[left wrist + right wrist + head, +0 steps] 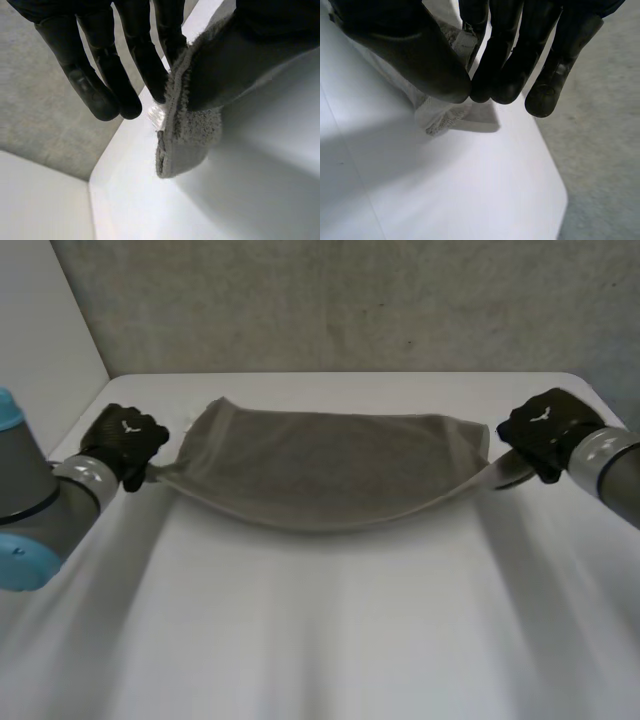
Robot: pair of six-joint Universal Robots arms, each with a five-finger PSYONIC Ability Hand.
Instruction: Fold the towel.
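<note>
We see the grey-brown terry towel (330, 465) stretched crosswise over the far half of the white counter (330, 630), held at its two ends. At the towel's left end the left hand (125, 440) pinches a corner. In the left wrist view the thumb presses on top of the cloth (187, 130) and a fingertip (159, 92) meets the fuzzy edge from the other side, with the other fingers straight beside it. At the towel's right end the right hand (545, 430) does the same. Its wrist view shows thumb and fingers (505, 75) closed tip to tip over the cloth, with a small folded corner (450, 115) sticking out under them onto the counter. Between the hands the towel's near edge sags in one smooth curve toward us, while its far edge runs almost straight. Beyond that far edge only a narrow strip of counter is bare before the rough grey wall (330, 300). On the near side of the towel a wide bare stretch of counter lies open. Outward of each end there is little room: the left hand sits close to the counter's side edge, and past the right hand we see the counter's rounded corner (560, 195).
</note>
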